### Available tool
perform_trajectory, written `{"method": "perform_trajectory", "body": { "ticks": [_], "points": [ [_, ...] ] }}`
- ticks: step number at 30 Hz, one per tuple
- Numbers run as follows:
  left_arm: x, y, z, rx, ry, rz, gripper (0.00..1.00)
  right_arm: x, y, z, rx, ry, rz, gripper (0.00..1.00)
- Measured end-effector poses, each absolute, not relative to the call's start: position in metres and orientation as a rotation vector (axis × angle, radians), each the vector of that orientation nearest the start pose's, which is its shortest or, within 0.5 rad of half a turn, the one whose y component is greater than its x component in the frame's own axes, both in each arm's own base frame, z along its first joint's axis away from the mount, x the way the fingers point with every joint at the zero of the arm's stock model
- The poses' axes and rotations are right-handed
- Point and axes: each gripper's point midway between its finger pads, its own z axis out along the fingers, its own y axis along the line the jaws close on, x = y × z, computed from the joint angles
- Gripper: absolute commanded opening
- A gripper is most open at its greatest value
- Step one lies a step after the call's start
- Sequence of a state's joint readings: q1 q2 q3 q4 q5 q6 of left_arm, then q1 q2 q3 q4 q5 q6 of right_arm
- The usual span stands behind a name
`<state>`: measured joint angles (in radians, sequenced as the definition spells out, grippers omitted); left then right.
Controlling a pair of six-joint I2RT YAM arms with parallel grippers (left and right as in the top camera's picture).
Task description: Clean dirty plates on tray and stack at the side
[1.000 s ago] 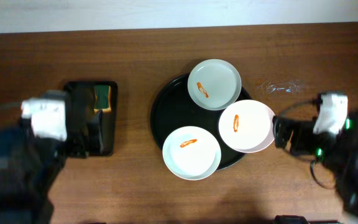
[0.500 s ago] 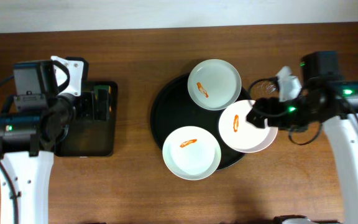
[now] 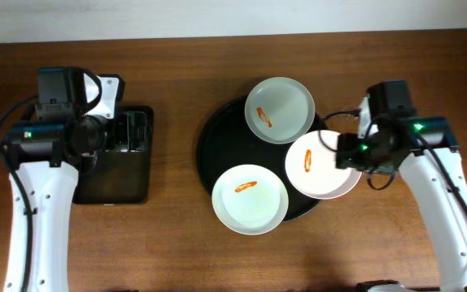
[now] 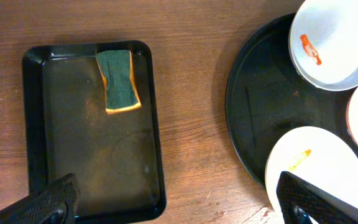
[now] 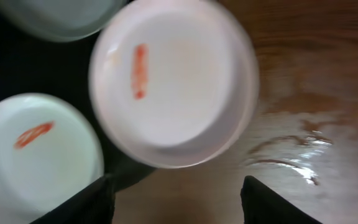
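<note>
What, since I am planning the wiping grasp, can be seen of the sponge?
The sponge is a small rectangular pad: dark green scouring face up, an orange-yellow layer showing along one short edge. It lies flat, slightly skewed, inside the rectangular black tray, near one end wall and close to a corner. Only the tray touches it.

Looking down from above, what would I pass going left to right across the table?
First the small rectangular tray → the large round tray, met at its left rim → front plate → right-hand plate. The back plate spans both others, so it is left out.
</note>
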<state>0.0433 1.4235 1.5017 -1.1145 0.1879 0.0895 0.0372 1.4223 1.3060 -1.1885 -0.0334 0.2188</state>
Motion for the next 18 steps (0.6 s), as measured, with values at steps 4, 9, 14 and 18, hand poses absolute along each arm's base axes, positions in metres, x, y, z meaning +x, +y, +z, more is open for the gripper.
{"method": "perform_trajectory", "body": {
  "ticks": [4,9,14,18],
  "points": [
    [0.348,-0.015,0.238,0.087,2.611,-0.195,0.99,0.298,-0.013,0.153,0.407,2.906,0.023,0.66],
    [0.353,-0.012,0.224,0.054,2.654,-0.186,0.99,0.298,-0.026,0.119,0.488,3.019,0.005,0.65],
    [0.358,-0.011,0.209,0.035,2.703,-0.183,0.99,0.297,-0.025,0.084,0.508,3.142,-0.003,0.61],
    [0.36,-0.004,0.2,-0.005,2.73,-0.138,0.99,0.296,-0.025,0.08,0.511,3.164,-0.004,0.62]
  ]
}}
